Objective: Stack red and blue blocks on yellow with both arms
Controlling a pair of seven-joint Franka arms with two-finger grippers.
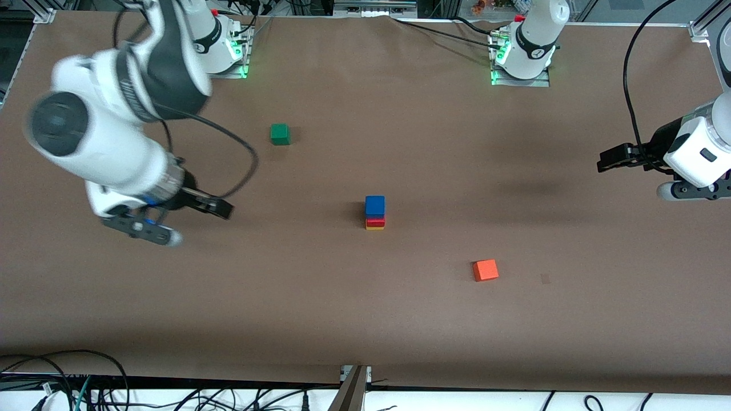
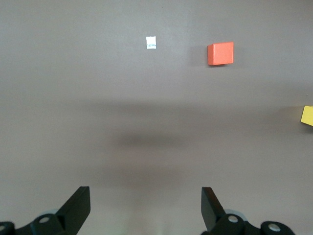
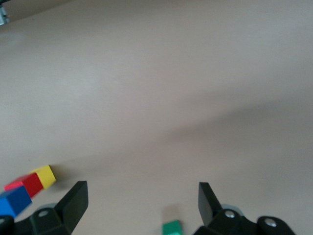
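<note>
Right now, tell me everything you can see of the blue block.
The blue block is a small matte cube of solid blue with sharp edges. It sits upright and squarely on top of the red block, which rests on the yellow block, making a three-cube stack near the middle of the table. Only the red block touches it. Neither tool holds it: the right tool and the left tool are both open, well off toward their own ends of the table.

Count on the table [image 1: 400, 319]: five cubes in all. One blue cube [image 1: 374, 205], one red cube [image 1: 375, 222], one yellow cube [image 1: 374, 228], one green cube [image 1: 280, 134], one orange cube [image 1: 485, 270]. Two arms, each carrying one gripper: left gripper [image 1: 606, 160], right gripper [image 1: 220, 209].
</note>
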